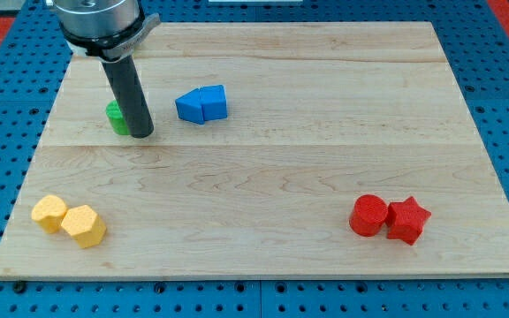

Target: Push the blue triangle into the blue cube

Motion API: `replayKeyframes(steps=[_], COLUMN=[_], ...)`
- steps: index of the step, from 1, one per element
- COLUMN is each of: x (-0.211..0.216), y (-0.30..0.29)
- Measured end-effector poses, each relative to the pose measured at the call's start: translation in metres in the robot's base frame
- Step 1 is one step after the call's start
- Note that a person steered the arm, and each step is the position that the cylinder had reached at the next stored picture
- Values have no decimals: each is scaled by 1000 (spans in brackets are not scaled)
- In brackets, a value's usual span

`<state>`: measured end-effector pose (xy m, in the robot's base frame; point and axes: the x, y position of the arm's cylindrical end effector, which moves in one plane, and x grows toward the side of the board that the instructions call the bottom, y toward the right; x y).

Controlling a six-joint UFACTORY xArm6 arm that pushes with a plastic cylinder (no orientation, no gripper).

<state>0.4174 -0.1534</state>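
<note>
Blue triangle [190, 107] and blue cube [213, 102] lie side by side at about 11 o'clock on the counter [307, 150], the triangle on the view's left, the cube on the view's right. They appear to touch along one face, with no gap visible between them. Judged from that, the push looks done already or nearly so; at most a small nudge from 9 o'clock of the triangle might be left to press it home.

Counter first, as the largest thing: a pale wooden board of glued planks, lying on a blue perforated plate [502, 283] with a red patch at the upper corners. Nothing more of the room shows.

The rod comes down from 11 o'clock, and my tip [141, 135] stands at 9 o'clock of the triangle, near it but apart. There is no end effector to open or close, only the plain rod, holding nothing. A green block [115, 117] sits against the rod's left side, partly hidden.

At 4 o'clock a red cylinder [368, 215] touches a red star [407, 220]. At 8 o'clock two yellow blocks [69, 219] lie together.
</note>
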Motion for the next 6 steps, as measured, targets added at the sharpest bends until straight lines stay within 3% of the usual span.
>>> replayKeyframes(steps=[2,4,6], x=[-35,-37,-41], y=[11,65,65])
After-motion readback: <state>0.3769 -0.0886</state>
